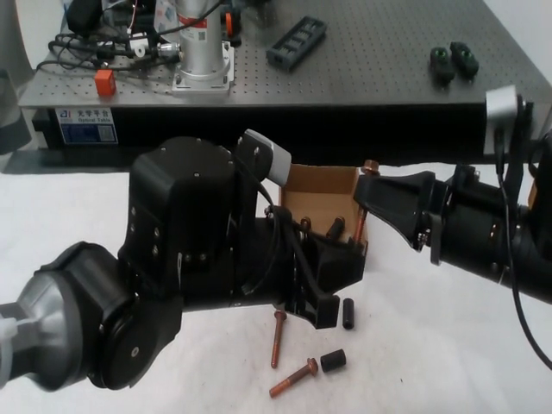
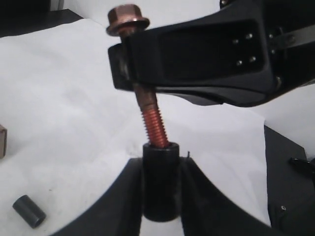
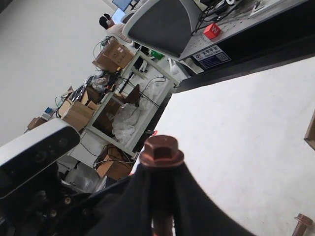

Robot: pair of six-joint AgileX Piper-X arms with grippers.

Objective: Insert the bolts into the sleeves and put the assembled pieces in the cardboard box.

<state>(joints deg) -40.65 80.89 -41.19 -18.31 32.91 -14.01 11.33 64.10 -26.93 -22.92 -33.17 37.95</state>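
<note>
- Copper bolt (image 2: pixel 147 105): upright in my right hand (image 2: pixel 130 66), its threaded tip just entering the black sleeve (image 2: pixel 160 182), which my left hand (image 2: pixel 160 201) grips upright.
- Two loose bolts (image 1: pixel 278 339) and two loose sleeves (image 1: pixel 348 312) lie near the open cardboard box (image 1: pixel 319 183).

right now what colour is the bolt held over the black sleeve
The threaded metal bolt is copper-orange, hex head included; the left wrist view shows it best.

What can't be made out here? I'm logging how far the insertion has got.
1. Depth of the bolt in the sleeve: left wrist view, the sleeve's wall hides the tip.
2. Count of pieces in the cardboard box: high view, the left arm covers its near part.
3. The bolt's shank, right wrist view: the right gripper covers it below the head.
</note>
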